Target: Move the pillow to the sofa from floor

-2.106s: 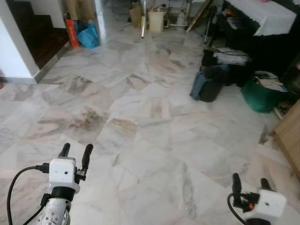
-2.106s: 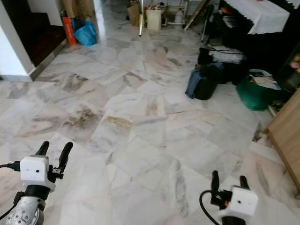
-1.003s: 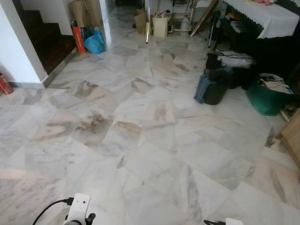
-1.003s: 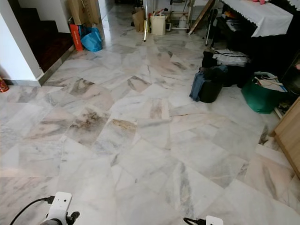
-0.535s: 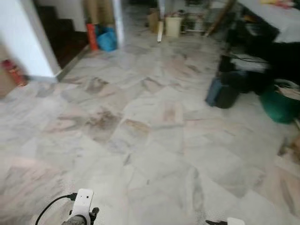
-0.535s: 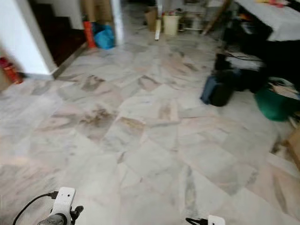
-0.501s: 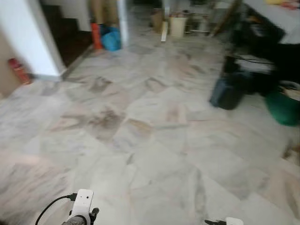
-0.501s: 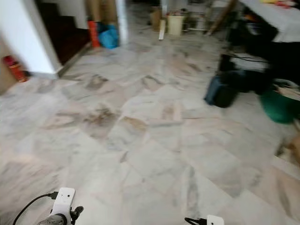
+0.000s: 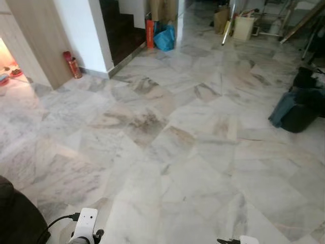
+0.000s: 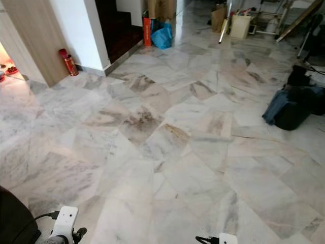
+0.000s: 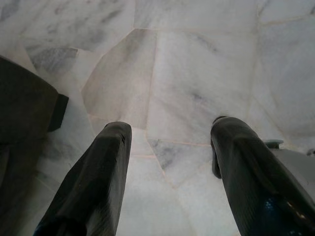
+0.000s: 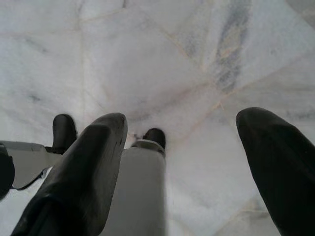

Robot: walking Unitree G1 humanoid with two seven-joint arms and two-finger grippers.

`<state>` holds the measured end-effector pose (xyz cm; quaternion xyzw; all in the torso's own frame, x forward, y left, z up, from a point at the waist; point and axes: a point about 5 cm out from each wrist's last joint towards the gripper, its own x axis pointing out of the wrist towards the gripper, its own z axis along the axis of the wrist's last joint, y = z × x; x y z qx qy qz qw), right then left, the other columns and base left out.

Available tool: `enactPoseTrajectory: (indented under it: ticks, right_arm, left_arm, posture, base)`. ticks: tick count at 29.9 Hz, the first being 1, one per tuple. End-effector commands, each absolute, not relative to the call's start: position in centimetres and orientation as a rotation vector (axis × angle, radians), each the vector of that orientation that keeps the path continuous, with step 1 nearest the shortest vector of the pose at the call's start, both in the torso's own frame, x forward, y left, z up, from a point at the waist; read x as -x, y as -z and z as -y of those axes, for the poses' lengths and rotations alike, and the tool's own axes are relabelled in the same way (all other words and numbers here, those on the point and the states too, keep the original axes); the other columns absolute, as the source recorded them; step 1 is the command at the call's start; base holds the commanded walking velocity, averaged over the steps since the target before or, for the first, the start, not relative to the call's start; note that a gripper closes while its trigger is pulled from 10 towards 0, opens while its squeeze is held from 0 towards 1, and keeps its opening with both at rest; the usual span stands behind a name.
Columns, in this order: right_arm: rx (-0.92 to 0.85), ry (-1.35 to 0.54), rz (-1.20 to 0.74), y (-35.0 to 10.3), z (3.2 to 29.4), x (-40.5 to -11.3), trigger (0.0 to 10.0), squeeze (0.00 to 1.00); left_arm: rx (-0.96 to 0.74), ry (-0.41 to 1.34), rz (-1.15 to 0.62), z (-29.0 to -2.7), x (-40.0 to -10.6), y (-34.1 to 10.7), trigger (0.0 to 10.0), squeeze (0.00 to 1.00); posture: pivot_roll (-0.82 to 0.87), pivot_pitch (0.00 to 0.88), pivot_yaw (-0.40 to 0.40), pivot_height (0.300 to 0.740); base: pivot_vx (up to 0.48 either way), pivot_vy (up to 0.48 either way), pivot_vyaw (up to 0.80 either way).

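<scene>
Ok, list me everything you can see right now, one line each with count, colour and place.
Marble tile floor: one, white and grey with brown patches, across the whole view.
Red cylindrical canister: one, red, standing at the foot of the wooden panel, far left.
Blue plastic bag: one, blue, on the floor by the stair opening.
Orange upright carton: one, orange, beside the blue bag.
Dark blue-and-black bag: one, on the floor at the right.
Cream bin: one, far end of the room.
Dark rounded object: one, near left; cannot tell what it is.
Left gripper: one, black fingers, open above the floor.
Right gripper: one, black fingers, open above the floor.
</scene>
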<state>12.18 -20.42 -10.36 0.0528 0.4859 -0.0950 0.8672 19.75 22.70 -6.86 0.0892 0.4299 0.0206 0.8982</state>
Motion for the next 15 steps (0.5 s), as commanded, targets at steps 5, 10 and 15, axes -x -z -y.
enactPoseTrajectory:
  ticks: [5,10,15]
  right_arm:
    - [-0.104,0.186,-1.031,10.45,20.42,-11.92,10.0,0.0]
    - [-0.101,0.184,-1.027,10.41,20.54,-11.95,10.0,0.0]
    - [-0.103,0.187,-1.023,10.4,20.59,-11.94,10.0,0.0]
  left_arm:
    - [-0.19,-0.024,-0.912,-22.69,-19.11,7.2,10.0,0.0]
    - [-0.187,-0.024,-0.913,-22.72,-19.05,7.22,10.0,0.0]
    - [-0.182,-0.026,-0.912,-22.79,-19.07,7.19,10.0,0.0]
  posture:
    - [0.04,0.0,0.002,0.74]
    - [0.04,0.0,-0.003,0.74]
    - [0.04,0.0,-0.004,0.74]
  base:
    - [0.0,0.0,0.8]
    - [0.0,0.0,0.8]
    - [0.0,0.0,0.8]
